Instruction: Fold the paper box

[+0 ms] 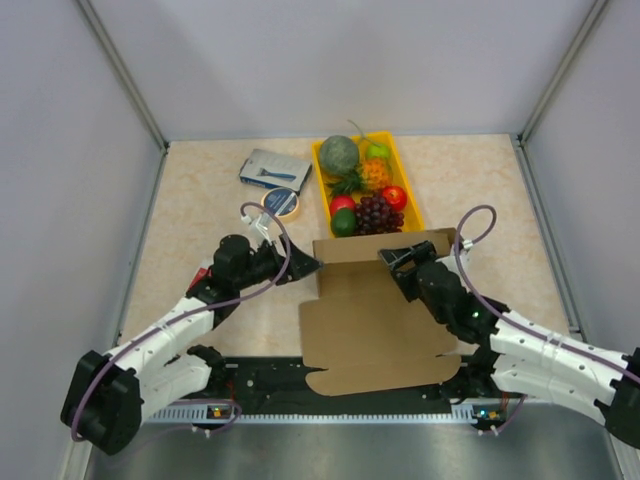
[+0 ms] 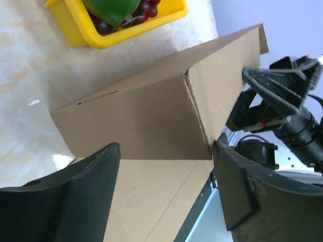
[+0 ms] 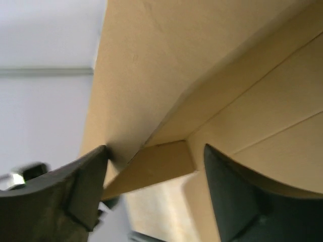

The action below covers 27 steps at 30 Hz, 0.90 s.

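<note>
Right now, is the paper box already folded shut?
No, the paper box lies mostly flat and open, with only its far flap raised.

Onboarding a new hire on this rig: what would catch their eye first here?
The brown box lies flat mid-table by the arm bases, with its back flap raised upright. The left gripper and right gripper are both open, the left at that flap's left end, the right just right of its middle. Just behind it, a yellow tray holds bright fruit.
</note>
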Each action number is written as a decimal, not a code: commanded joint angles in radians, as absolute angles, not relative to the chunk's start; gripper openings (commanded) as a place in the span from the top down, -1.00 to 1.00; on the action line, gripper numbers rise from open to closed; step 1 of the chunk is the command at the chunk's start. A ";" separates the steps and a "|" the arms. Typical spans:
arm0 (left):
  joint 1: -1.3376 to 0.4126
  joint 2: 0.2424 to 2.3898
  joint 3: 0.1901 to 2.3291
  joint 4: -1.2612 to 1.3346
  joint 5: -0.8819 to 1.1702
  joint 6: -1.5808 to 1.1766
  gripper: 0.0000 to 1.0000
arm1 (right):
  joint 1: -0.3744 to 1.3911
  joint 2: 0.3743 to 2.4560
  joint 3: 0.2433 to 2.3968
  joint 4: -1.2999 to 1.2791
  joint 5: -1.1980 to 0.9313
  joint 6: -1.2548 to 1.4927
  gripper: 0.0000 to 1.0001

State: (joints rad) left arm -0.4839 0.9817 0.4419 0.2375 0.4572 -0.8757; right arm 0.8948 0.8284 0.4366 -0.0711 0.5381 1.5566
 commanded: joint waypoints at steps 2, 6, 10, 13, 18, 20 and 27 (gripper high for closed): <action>-0.477 0.924 0.572 0.005 0.425 -0.698 -0.74 | 0.897 0.729 0.436 -0.186 0.468 1.101 -0.95; -0.479 0.908 0.646 -0.106 0.426 -0.594 -0.77 | 0.893 0.600 0.488 -0.279 0.367 0.763 -0.98; -0.485 0.885 0.705 -0.205 0.381 -0.491 -0.76 | 0.890 0.486 0.578 -0.446 0.236 0.499 -0.98; -0.520 0.877 0.759 -0.300 0.263 -0.420 -0.72 | 0.891 0.436 0.676 -0.613 0.275 0.456 -0.98; -0.796 0.809 0.689 -0.273 -0.097 -0.379 -0.70 | 0.891 0.503 0.891 -0.794 0.464 0.521 -0.98; -0.927 0.793 0.588 -0.183 -0.296 -0.406 -0.66 | 0.891 0.529 0.951 -0.848 0.574 0.561 -0.98; -1.048 1.004 0.609 -0.092 -0.618 -0.460 -0.49 | 0.885 0.676 1.133 -0.971 0.761 0.541 -0.98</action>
